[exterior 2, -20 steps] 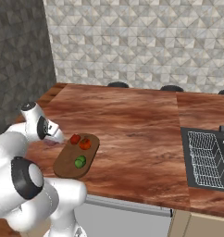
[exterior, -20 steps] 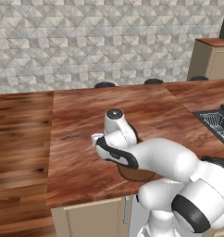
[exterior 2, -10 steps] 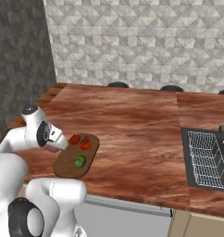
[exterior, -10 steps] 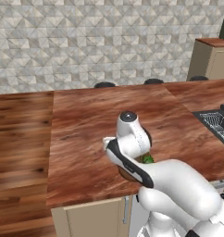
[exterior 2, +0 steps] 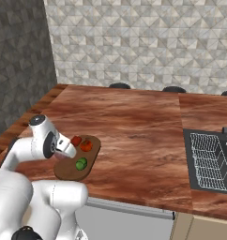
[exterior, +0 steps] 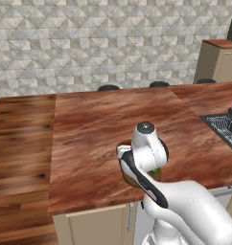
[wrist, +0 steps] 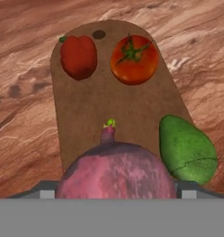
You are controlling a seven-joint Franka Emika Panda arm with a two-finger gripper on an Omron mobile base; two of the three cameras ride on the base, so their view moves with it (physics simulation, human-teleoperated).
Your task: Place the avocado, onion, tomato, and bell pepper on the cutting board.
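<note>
The onion (wrist: 116, 171) is held between the widely spread fingers of the gripper (wrist: 116, 187), just above the near end of the cutting board (wrist: 109, 106). The bell pepper (wrist: 78, 56), tomato (wrist: 134, 59) and avocado (wrist: 185, 149) are seen lying on the board, on the worktop (exterior 2: 134, 126).

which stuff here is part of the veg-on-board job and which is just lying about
Job: dark-brown oval wooden cutting board, deep-red bell pepper, orange-red tomato, glossy green avocado, pinkish-purple onion.
Lying about: wire dish rack in the sink, reddish wooden countertop.
</note>
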